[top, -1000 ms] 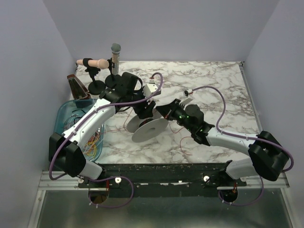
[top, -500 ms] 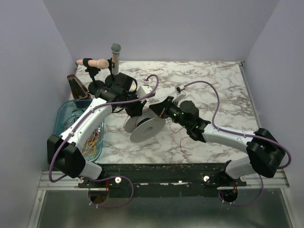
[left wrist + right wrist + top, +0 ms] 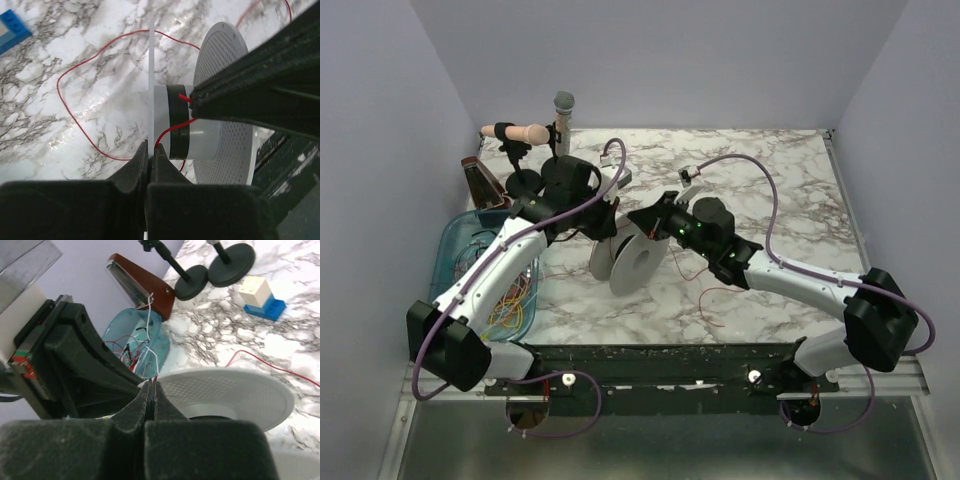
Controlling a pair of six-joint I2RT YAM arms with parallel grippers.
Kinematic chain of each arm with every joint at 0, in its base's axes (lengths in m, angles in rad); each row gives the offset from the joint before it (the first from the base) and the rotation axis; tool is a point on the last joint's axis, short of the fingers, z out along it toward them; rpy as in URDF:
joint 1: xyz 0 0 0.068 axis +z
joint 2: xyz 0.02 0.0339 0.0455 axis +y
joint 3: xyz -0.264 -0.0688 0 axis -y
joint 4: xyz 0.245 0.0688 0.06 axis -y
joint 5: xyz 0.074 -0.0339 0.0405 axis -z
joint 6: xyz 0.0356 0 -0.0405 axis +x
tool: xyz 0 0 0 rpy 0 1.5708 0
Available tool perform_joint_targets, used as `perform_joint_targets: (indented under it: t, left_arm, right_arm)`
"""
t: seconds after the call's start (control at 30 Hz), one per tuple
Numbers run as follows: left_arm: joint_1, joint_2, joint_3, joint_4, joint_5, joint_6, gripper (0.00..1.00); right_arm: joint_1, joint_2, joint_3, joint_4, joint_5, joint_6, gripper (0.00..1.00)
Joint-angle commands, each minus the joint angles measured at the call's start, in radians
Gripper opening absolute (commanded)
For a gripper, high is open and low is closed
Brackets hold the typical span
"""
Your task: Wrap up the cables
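**Wrapping barely begun: one red cable (image 3: 58, 92) is pinned at the spool (image 3: 632, 262).**

The spool is stood on edge on the desk (image 3: 770, 180). Its thin flange is nipped by the left gripper (image 3: 151, 150), pressed together. The cable's end is pinched above the spool's rim by the right gripper (image 3: 151, 385). Hardly a turn seems wound, and loose loops are left trailing beside the spool. More cables (image 3: 510, 300) are heaped in the blue tub (image 3: 448, 240) left of the spool. Both arms are crowded close around it.

Two arms (image 3: 500, 262), one spool (image 3: 631, 263), one loose red cable (image 3: 75, 75), one bin (image 3: 450, 240), two stands (image 3: 193, 276).
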Motion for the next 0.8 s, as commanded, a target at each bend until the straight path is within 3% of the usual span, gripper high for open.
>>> perform_joint_targets:
  t: [0.0,0.13,0.33,0.5,0.63,0.77]
  left_arm:
    - [-0.014,-0.062,-0.078,0.269,-0.208,-0.348,0.00]
    - [-0.027,-0.042,-0.155,0.383,-0.363,-0.445,0.00]
    - [-0.068,0.005,-0.152,0.422,-0.383,-0.466,0.02]
    - [-0.074,0.010,-0.137,0.408,-0.377,-0.447,0.24]
    - [-0.074,-0.018,-0.122,0.391,-0.336,-0.420,0.52]
    - [-0.073,-0.039,-0.098,0.351,-0.297,-0.399,0.52]
  right_arm:
    - [0.007,0.062,0.075,-0.065,-0.064,-0.055,0.01]
    - [-0.028,0.096,0.064,-0.014,-0.088,-0.018,0.01]
    - [-0.069,0.150,0.130,-0.054,-0.162,-0.063,0.01]
    - [-0.094,0.163,0.113,-0.046,-0.186,-0.043,0.01]
    - [-0.121,0.176,0.101,-0.045,-0.205,-0.029,0.01]
    - [-0.155,0.165,0.074,-0.028,-0.248,-0.026,0.01]
